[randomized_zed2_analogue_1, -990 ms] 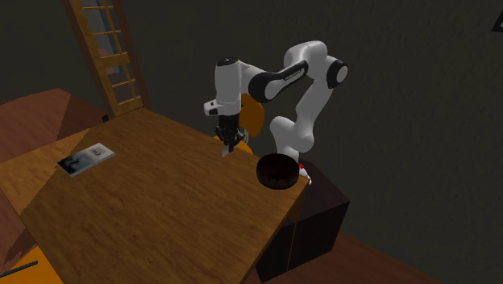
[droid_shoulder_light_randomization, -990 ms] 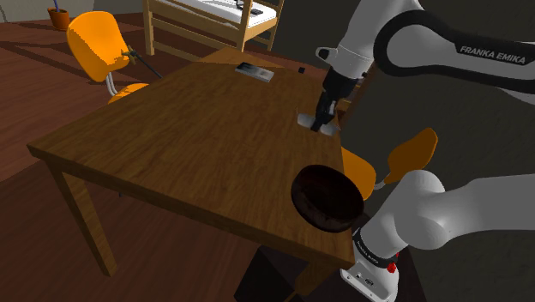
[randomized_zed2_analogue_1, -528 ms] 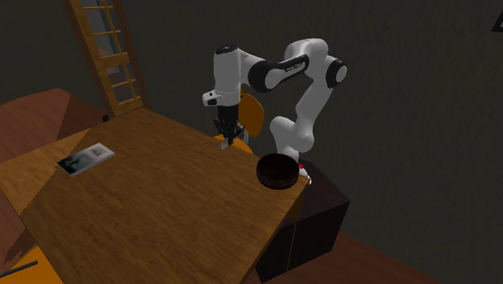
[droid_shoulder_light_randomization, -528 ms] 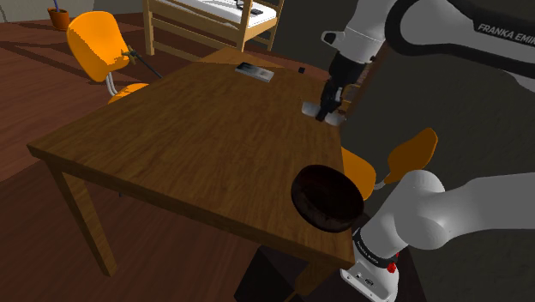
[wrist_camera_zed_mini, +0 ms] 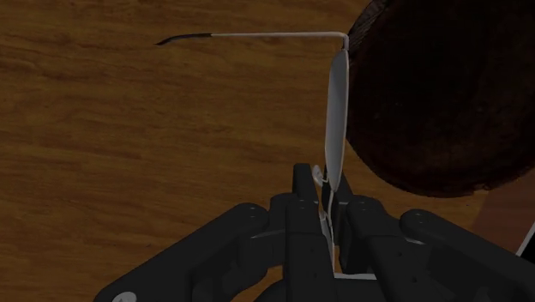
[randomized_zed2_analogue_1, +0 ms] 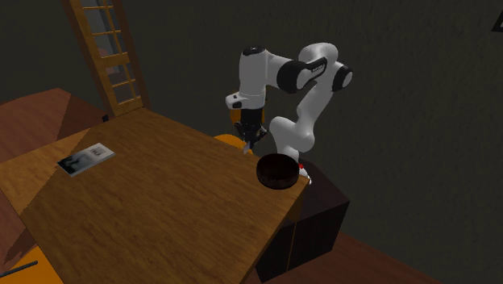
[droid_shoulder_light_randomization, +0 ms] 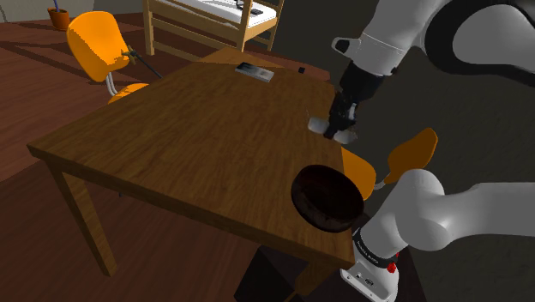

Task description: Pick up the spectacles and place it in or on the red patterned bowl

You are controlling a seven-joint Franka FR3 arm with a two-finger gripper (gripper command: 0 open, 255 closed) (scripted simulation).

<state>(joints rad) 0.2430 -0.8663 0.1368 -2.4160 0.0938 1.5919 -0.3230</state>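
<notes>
shoulder view: the arm (droid_shoulder_light_randomization: pixel 403 34) has swung since the last half second, from the far edge of the table (droid_shoulder_light_randomization: pixel 189 137) toward this view's right and nearer, so closer to the dark bowl (droid_shoulder_light_randomization: pixel 300 184). the spectacles (droid_shoulder_light_randomization: pixel 318 125) came along. they're off the table, pale bits sticking out on both sides of the jaws, middle hidden behind them. bowl sits at the near right corner, nothing in it that i can see. so pick is done and this is mid-transfer.

second exterior view: same story. the wrist has shifted toward this view's right and hangs just beyond the bowl (randomized_zed2_analogue_1: pixel 263 165), above the table (randomized_zed2_analogue_1: pixel 161 194) edge. the spectacles are too small to make out here, and the jaws' state is unreadable from this angle.

wrist view: jaws are clenched on the spectacles (wrist_camera_zed_mini: pixel 338 111), frame pinched between the fingers, lens seen edge-on running away from them, one temple bent off sideways over the table (wrist_camera_zed_mini: pixel 129 129). the other temple and the second lens are hidden behind the fingers. bowl (wrist_camera_zed_mini: pixel 437 94) is cut off by the picture edge, and its pattern doesn't read. lens tip overlaps the rim line, so it's probably just short of being over the bowl. more travel needed before release.
</notes>
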